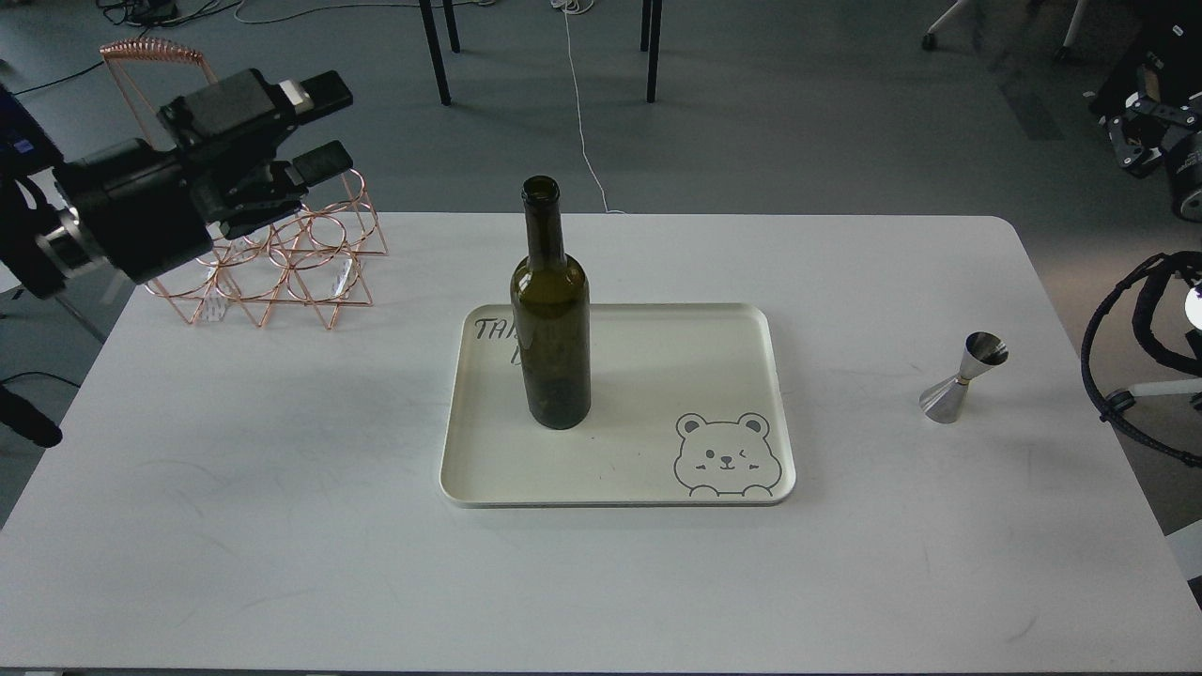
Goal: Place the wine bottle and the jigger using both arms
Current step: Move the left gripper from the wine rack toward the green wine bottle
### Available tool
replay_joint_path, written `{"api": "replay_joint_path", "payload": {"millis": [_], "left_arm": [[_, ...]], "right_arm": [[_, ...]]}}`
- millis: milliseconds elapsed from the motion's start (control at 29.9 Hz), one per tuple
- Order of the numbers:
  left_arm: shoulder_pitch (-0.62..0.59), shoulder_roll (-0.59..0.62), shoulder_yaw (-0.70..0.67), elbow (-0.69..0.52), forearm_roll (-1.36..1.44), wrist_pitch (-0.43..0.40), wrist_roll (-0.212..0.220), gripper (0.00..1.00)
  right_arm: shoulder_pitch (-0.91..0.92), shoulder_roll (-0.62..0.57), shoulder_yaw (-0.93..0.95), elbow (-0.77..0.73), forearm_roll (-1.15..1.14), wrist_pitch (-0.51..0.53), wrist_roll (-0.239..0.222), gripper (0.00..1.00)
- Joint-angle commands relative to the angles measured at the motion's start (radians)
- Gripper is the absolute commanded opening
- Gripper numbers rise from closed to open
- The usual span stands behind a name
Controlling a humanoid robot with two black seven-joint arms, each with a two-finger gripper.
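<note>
The dark olive-green wine bottle (552,319) stands upright on the left half of a cream tray (657,469) with a bear drawing, at the middle of the white table. The steel jigger (962,379) stands on the bare table to the right of the tray. My left gripper (324,125) is open and empty, raised in front of the copper rack, well left of the bottle. My right arm's end (1148,131) shows at the upper right edge, beyond the table and far from the jigger; its fingers cannot be told apart.
A copper wire bottle rack (272,249) with a tall handle stands at the table's back left corner, partly behind my left arm. Chair legs and cables lie on the floor beyond the table. Black cable hoses (1117,376) hang at the right edge.
</note>
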Motion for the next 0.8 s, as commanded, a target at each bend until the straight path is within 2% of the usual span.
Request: {"api": "replay_joint_path", "payload": {"millis": [0, 200, 401, 601, 768], "left_arm": [[0.0, -0.061, 0.003, -0.04, 0.321, 0.063, -0.003, 0.97], [0.025, -0.153, 0.037, -0.061, 0.697, 0.186, -0.02, 0.96], [0.03, -0.242, 0.062, -0.044, 1.004, 0.287, 0.008, 0.96], [0.027, -0.323, 0.062, 0.035, 1.019, 0.29, 0.089, 0.96], [0.02, -0.334, 0.06, 0.078, 1.021, 0.29, 0.092, 0.96]], "right_arm": [[0.003, -0.002, 0.001, 0.003, 0.0, 0.0, 0.0, 0.99], [0.005, -0.002, 0.002, 0.007, 0.001, 0.002, 0.002, 0.99], [0.007, -0.002, 0.002, 0.007, 0.001, 0.016, 0.003, 0.99], [0.005, -0.002, 0.001, 0.008, 0.001, 0.016, 0.003, 0.99], [0.007, -0.002, 0.001, 0.011, 0.001, 0.016, 0.003, 0.99]]}}
